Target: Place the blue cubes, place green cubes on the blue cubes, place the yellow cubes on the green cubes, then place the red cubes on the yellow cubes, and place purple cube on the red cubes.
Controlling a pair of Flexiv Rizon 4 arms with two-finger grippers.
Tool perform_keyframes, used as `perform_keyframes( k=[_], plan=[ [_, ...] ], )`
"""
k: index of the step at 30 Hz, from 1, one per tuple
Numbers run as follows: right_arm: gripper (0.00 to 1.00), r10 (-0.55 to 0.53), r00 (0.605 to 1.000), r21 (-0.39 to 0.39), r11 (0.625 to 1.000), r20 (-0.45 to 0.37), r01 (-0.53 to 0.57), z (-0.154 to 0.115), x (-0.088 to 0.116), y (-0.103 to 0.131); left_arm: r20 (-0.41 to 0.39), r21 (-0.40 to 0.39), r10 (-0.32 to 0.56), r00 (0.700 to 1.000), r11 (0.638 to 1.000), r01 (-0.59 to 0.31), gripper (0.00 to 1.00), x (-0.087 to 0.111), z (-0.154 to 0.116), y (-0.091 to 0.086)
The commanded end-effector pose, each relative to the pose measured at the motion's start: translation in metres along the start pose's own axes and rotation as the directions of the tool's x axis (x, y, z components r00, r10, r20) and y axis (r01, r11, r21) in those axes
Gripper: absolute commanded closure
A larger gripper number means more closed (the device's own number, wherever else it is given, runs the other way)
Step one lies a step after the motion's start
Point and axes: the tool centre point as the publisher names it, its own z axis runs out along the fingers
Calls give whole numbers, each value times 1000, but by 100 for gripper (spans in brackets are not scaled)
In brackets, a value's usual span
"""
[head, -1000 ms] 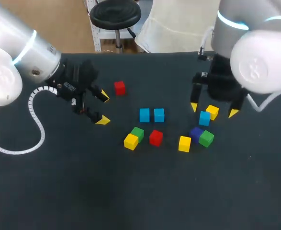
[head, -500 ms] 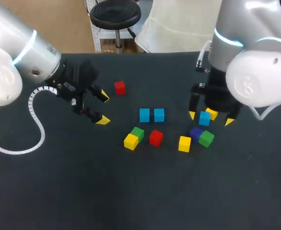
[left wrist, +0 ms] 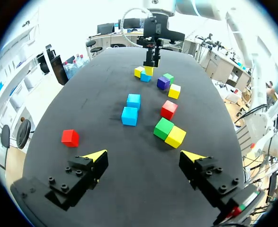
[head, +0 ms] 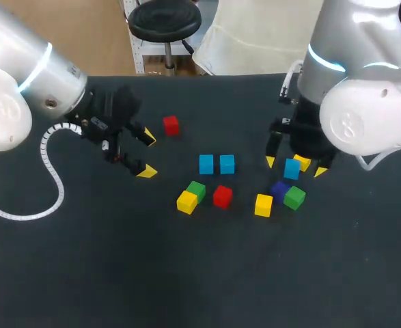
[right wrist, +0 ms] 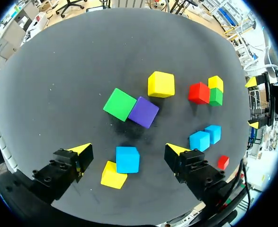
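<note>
Your left gripper [head: 147,155] hangs spread wide above the worktop [head: 84,260], with a lone red cube [head: 171,125] near it. At the middle, two blue cubes [head: 206,164] sit side by side, and a touching yellow-green pair [head: 186,201] and a second red cube [head: 222,196] lie nearby. Your right gripper [head: 295,167] stands spread around a third blue cube [right wrist: 128,159], touching neither side of it. A yellow cube [right wrist: 113,175] rests against that cube, and the purple cube [right wrist: 144,112] lies just ahead.

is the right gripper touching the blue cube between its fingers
Apart. The right wrist view shows the blue cube sitting between the open fingers of the right gripper, with a clear gap on each side.
</note>
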Motion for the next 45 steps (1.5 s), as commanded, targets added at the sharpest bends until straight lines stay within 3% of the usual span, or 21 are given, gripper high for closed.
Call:
perform_keyframes(
  k=[1, 4, 7, 9, 16, 18, 26, 28, 45],
  plan=[
    [0, -4, 1000, -4, 1000, 7, 4, 6, 6, -6, 3, -1, 3, 1000, 1000, -3, 0, 1, 0, 0],
    [16, -11, 1000, -5, 1000, 10, 11, 8, 5, -11, 3, -1, 3, 1000, 1000, -3, 0, 1, 0, 0],
    [18, -17, 1000, -12, 1000, 12, 18, 10, 6, -14, 3, -1, 3, 1000, 1000, -3, 0, 1, 0, 0],
    [27, -17, 1000, -14, 1000, 14, 17, 13, 8, -14, 3, -1, 3, 1000, 1000, -3, 0, 1, 0, 0],
    [24, -16, 1000, -38, 999, 16, 16, 15, 9, -15, 3, -1, 3, 1000, 1000, -3, 0, 1, 0, 0],
    [15, -15, 1000, -43, 999, 15, 15, 16, 10, -14, 3, -1, 3, 1000, 1000, -3, 0, 1, 0, 0],
    [19, -11, 1000, -75, 997, 16, 12, 18, 20, -12, 3, -1, 3, 1000, 1000, -3, 0, 1, 0, 0],
    [26, -9, 1000, -78, 997, 17, 10, 19, 23, -11, 3, -1, 3, 1000, 1000, -3, 0, 1, 0, 0],
    [24, 10, 1000, -96, 995, 7, -9, 25, 41, -8, 3, -1, 3, 1000, 1000, -3, 0, 1, 0, 0]
  ],
)
